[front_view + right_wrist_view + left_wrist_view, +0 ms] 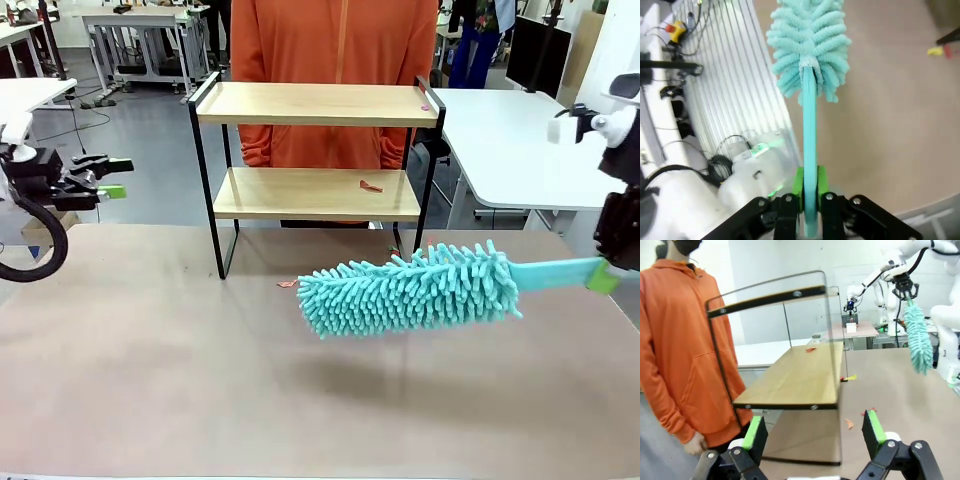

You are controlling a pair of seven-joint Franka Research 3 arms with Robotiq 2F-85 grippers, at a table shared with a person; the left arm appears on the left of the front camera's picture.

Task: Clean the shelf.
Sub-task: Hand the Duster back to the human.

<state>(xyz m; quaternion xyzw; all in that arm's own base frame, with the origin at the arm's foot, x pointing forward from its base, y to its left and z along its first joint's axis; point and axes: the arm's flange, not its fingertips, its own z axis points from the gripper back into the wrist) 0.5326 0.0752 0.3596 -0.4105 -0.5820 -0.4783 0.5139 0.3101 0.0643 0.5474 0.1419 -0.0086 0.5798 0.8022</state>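
Observation:
The shelf [310,105] stands at the far side of the brown table, two wooden boards in a black frame. A red scrap [371,185] lies on its lower board, and a small pink one [425,106] at the top board's right end. My right gripper [605,275] is shut on the handle of a teal fluffy duster [410,290], held level above the table in front of the shelf. The right wrist view shows the handle [810,150] clamped between the pads. My left gripper [110,180] hovers open at the far left, facing the shelf's end [800,375], with nothing between its fingers [756,432].
A person in an orange hoodie [340,40] stands right behind the shelf. Small scraps lie on the table, one [287,284] near the shelf's left leg and more [849,424] by its base. A white table [520,150] stands at the back right.

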